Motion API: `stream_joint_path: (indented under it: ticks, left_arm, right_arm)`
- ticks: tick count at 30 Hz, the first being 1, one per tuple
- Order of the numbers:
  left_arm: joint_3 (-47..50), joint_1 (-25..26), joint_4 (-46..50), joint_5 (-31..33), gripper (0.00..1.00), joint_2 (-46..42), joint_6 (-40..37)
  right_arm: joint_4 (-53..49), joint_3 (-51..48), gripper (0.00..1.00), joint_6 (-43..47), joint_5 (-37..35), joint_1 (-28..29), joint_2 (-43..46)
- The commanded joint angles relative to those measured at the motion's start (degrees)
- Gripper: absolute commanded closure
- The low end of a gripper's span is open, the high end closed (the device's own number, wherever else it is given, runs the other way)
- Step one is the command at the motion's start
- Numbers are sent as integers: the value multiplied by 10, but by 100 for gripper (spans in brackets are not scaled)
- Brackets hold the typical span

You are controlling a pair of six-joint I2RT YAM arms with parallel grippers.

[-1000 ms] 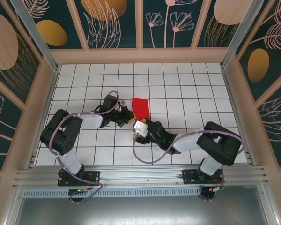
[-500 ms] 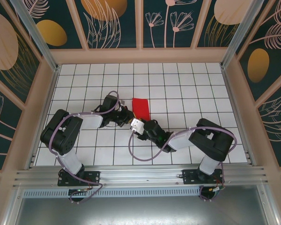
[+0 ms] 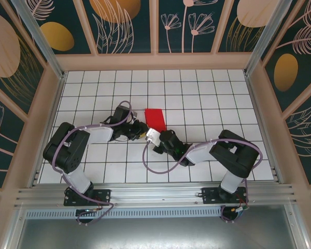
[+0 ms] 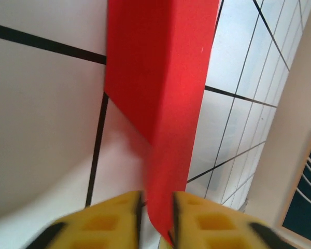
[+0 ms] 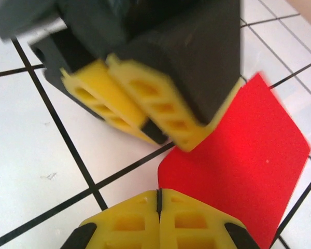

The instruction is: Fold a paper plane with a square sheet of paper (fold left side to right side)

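The folded red paper [image 3: 155, 119] lies on the table [image 3: 207, 104], just ahead of both claws. The left claw [image 4: 156, 202] stands slightly apart around its near corner. The right claw [image 5: 158, 194], pressed together, sits beside that corner. This looks like creasing; next, press along the fold.

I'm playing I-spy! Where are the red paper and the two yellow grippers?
red paper [image 3: 156, 119], top view, middle of the sheet.
left gripper [image 4: 155, 206], left wrist view, between its yellow fingertips.
right gripper [image 5: 159, 196], right wrist view, seam between its closed fingertips.
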State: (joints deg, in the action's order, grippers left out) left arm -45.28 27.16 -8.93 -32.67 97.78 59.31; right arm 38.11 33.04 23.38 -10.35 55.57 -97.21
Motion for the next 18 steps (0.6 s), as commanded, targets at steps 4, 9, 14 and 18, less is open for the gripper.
stream_joint_path:
  ticks: [4, 9, 14, 18]
  left_arm:
    - [-62, -23, 128, 60, 59, -43, -109]
    - [-140, -25, 149, 42, 66, -2, -180]
    - [-231, -22, 146, -12, 76, 107, -212]
    - [-300, -15, 162, -28, 80, 185, -235]
  right_arm:
    - [-40, 12, 100, -45, 45, -5, 23]
    - [-40, 15, 100, -73, 62, -10, 22]
    - [-47, 24, 100, -98, 79, -14, 18]
    - [-48, 27, 100, -113, 83, -17, 14]
